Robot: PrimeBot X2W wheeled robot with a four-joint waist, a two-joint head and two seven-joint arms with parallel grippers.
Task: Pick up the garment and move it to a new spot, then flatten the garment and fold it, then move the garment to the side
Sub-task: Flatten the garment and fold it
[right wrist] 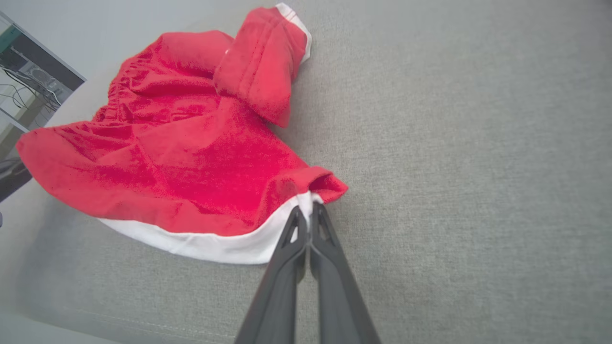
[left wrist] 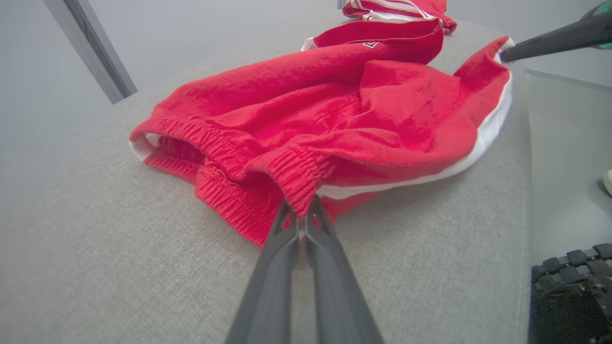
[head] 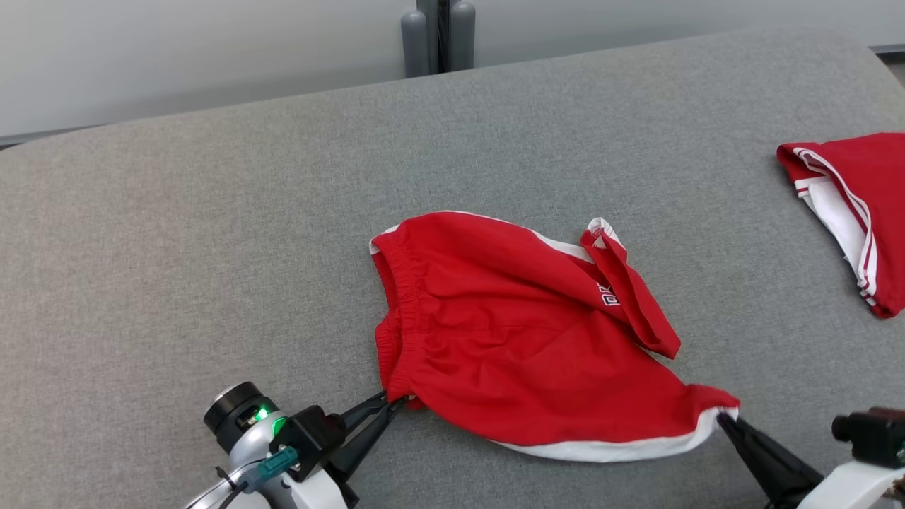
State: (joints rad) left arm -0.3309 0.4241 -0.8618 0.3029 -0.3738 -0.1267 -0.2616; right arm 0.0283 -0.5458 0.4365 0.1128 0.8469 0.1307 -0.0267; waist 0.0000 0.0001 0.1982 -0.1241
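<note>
Garment (head: 523, 339) corners gripped (left tool (head: 393, 404); right tool (head: 722, 419))

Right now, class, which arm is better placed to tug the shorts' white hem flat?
Probably right: right gripper is shut on the shorts at their hem corner; left gripper pinches the waistband.

Soft matt red cloth shorts (head: 523, 339), white trim, coarse grey woven table cover (head: 212, 247), smooth matt dark fingers (right wrist: 334, 277)

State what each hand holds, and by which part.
Both hold the red shorts: left hand pinches the waistband's near end, right hand the white-trimmed hem corner.
</note>
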